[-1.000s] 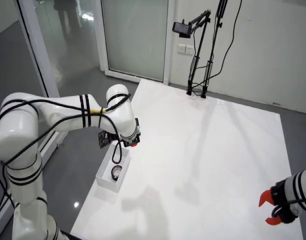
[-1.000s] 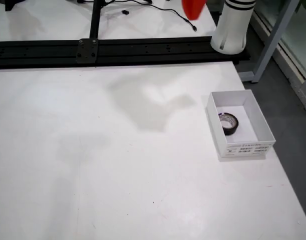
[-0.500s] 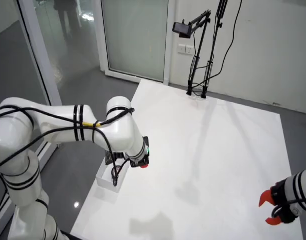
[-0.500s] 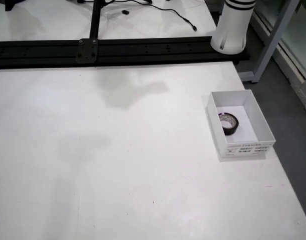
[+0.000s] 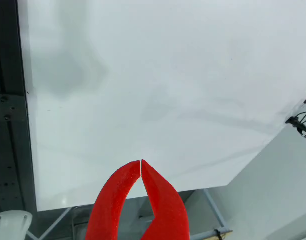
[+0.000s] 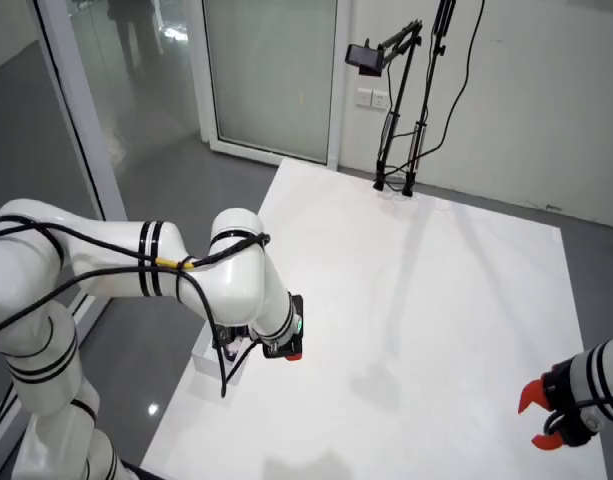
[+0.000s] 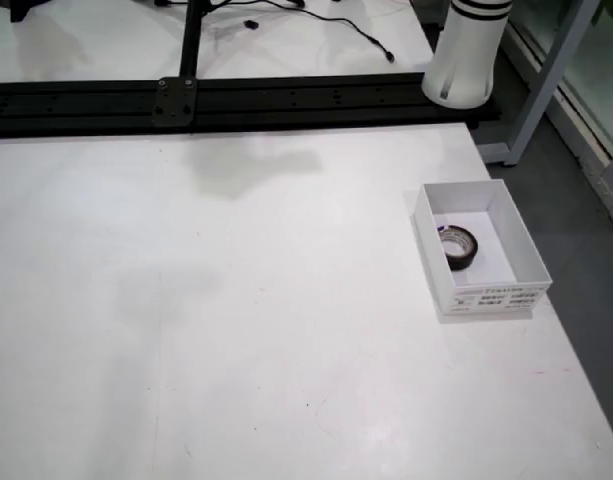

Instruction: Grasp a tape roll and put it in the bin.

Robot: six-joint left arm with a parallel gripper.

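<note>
While the view that rides on the gripper shows mainly the red gripper (image 5: 141, 165) and a bare white table (image 5: 157, 85), the other two views show more. In that riding view the two red fingers (image 5: 115, 195) curve in and meet at their tips, so the gripper is closed, and nothing is between them. It hangs above the table, near the edge. A black rail (image 5: 8, 150) runs down the left side of that view.

Only the view from above shows the tape roll (image 7: 458, 246). It is a dark ring that lies inside the white bin (image 7: 479, 292), touching the bin floor. The bin stands near the right edge of the table (image 7: 236, 330) in that view. The gripper does not show there at all, only a soft grey shadow near the top. A white robot base (image 7: 466, 55) stands on a black rail (image 7: 236, 100).

The view from the side shows the whole white arm (image 6: 186, 285) bent over the table (image 6: 416, 300). Its red tip (image 6: 291, 353) is small there. The arm hides most of the bin (image 6: 208, 362). A second arm with a red claw (image 6: 539, 417) sits at the lower right.

The room has a grey floor (image 6: 156, 170), glass doors (image 6: 271, 70), a white wall and a black camera stand (image 6: 401, 90) at the far end of the table.
</note>
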